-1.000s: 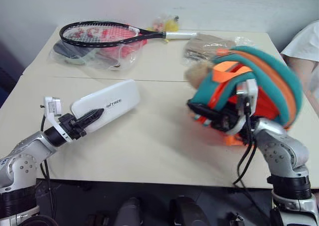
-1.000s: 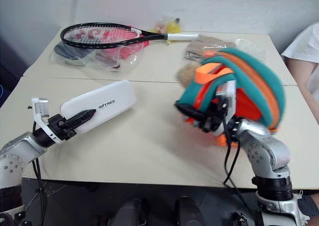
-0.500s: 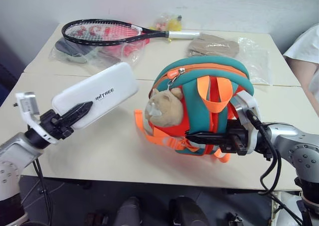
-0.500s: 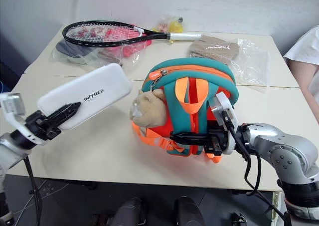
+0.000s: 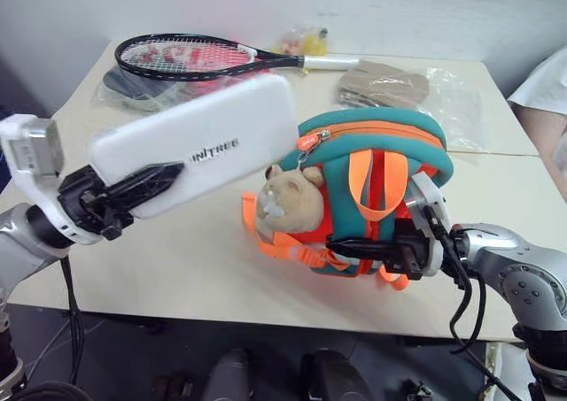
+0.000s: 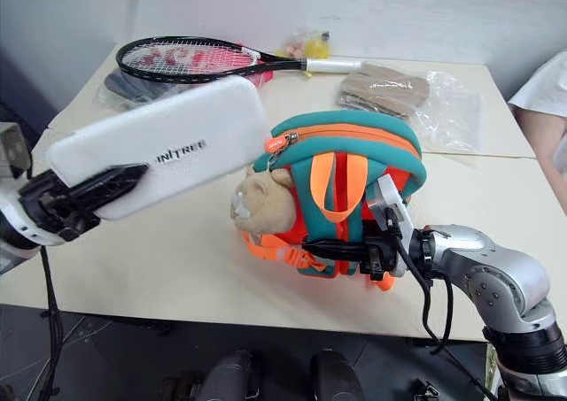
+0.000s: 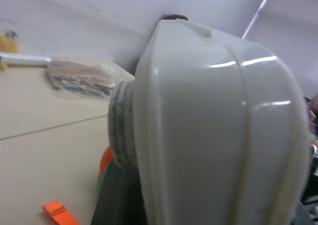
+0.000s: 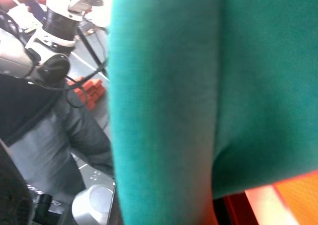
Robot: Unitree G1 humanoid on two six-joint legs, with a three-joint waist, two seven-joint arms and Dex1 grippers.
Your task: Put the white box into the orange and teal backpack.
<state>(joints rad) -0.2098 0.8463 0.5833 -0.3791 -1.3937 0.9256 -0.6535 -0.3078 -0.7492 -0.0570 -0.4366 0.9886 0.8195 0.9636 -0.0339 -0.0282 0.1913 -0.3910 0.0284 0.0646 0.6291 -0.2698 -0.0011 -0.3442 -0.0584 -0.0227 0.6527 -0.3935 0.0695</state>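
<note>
White box (image 5: 199, 144) clamped in left hand (image 5: 146, 186) – right hand (image 5: 354, 246) grips orange and teal backpack (image 5: 372, 188)

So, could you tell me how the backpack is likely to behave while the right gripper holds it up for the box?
The orange and teal backpack looks soft and floppy: its orange straps dangle loose. Held by the right gripper low on one side, it may sag or swing. The zipped top will probably give under the rigid white box.
</note>
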